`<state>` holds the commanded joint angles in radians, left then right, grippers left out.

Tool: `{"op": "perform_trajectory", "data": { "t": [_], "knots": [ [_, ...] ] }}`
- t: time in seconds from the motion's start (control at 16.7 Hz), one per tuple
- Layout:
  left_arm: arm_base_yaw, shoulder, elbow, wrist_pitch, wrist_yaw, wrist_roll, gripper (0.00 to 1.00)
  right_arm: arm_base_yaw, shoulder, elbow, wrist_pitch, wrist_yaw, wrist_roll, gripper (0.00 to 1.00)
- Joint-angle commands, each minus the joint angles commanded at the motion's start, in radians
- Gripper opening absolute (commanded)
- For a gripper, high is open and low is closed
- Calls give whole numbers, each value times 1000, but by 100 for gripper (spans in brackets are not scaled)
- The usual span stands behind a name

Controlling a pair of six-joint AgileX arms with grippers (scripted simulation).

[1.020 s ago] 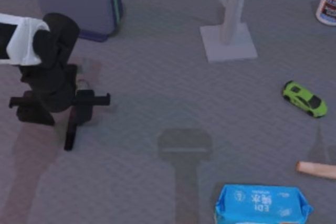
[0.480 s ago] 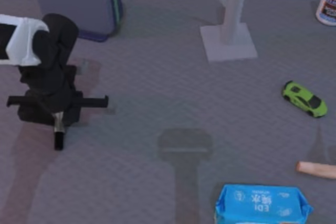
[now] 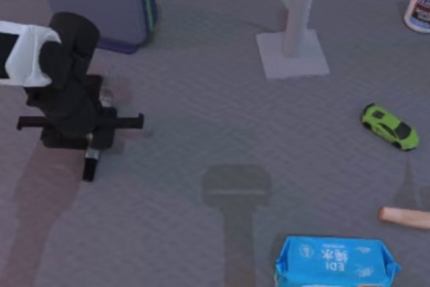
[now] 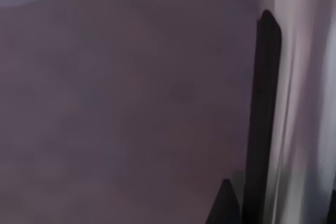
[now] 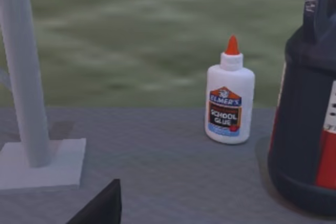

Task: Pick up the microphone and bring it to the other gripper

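Observation:
The microphone (image 3: 89, 166) is a slim silvery stick with a black end; its handle pokes out toward the near side from under my left gripper (image 3: 94, 140). A small silvery bit shows by the wrist. My left gripper hangs over the table's left part and is shut on the microphone. In the left wrist view the microphone's silvery body stands close beside a dark fingertip (image 4: 226, 205). The other gripper, my right one, is out of the top view. Only one dark fingertip (image 5: 105, 203) of it shows in the right wrist view.
A grey-blue case (image 3: 101, 5) stands behind the left arm. A white stand (image 3: 293, 45) is at the back middle and a glue bottle (image 3: 420, 5) at the back right. A green toy car (image 3: 390, 126), a tan stick (image 3: 405, 216) and a blue wipes pack (image 3: 336, 260) lie right.
My left gripper swung a little left, then back right and slightly toward the back. The microphone moved with it.

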<state>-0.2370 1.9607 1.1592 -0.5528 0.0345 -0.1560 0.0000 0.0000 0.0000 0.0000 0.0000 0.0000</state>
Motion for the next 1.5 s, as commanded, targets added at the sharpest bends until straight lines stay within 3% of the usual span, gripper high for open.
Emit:
{"op": "perform_trajectory", "data": {
  "t": [0.24,0.72,0.96,1.2,1.5],
  "knots": [
    [11,-47,-54,245,114,31,0,0,0,0,0,0,0,100],
    [43,-209,-240,950,416,114,0,0,0,0,0,0,0,100],
    [58,-302,-318,1225,538,154,0,0,0,0,0,0,0,100],
    [66,-356,-353,1336,595,175,0,0,0,0,0,0,0,100],
    [58,-354,-349,1336,591,176,0,0,0,0,0,0,0,100]
  ]
}}
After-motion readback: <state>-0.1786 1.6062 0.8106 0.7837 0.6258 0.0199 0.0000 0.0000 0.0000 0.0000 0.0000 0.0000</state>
